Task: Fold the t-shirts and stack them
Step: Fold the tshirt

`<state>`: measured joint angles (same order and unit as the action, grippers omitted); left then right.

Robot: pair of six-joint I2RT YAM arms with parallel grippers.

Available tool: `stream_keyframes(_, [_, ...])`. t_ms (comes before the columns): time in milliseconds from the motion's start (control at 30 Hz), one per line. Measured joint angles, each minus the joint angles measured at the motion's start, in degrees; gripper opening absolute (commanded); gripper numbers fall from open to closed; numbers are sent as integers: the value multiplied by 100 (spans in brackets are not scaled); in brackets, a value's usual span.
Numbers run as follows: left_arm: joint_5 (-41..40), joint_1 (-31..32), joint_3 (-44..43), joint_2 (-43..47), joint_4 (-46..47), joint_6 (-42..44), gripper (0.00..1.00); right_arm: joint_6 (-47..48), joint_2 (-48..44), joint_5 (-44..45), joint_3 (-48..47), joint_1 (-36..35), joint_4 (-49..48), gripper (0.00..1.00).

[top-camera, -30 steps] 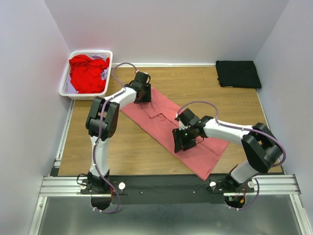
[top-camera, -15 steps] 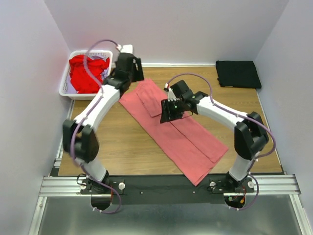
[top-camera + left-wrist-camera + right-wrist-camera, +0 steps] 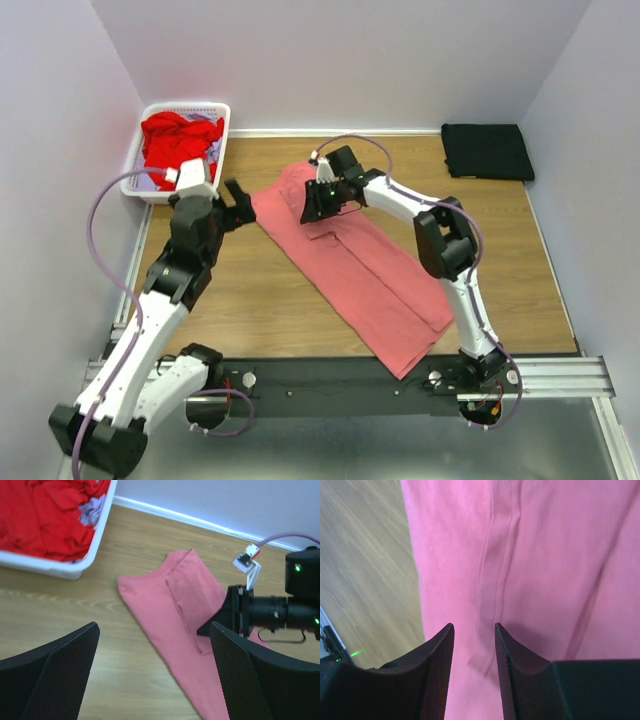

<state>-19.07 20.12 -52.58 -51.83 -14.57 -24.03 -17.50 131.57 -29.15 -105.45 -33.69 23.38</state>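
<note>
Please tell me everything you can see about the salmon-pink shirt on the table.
The salmon-pink shirt is soft, plain cloth, folded lengthwise into a long strip. It lies flat on the wooden table, diagonally, from far left toward near right, with fold lines running along it. The right gripper is over its far end, jaws slightly apart above a crease; contact is unclear. The left gripper, open, is beside it, apart.

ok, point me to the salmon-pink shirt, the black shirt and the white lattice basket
Salmon-pink cloth t-shirt (image 3: 370,280): top external view, middle of its flat body.
Black folded cloth t-shirt (image 3: 487,151): top external view, centre of the fold.
White plastic lattice basket (image 3: 190,106): top external view, far rim.
</note>
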Motion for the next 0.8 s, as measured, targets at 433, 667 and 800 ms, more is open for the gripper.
stream_keyframes(433, [140, -2, 1270, 1523, -142, -398, 98, -726, 1266, -494, -1075, 560, -896, 45])
stream_keyframes(667, [732, 0, 1541, 1060, -122, -404, 98, -1167, 1687, -212, -1659, 1574, -1353, 49])
stream_keyframes(800, [1023, -2, 1565, 898, 39, -343, 98, -1150, 1821, -101, -1985, 1869, -1344, 54])
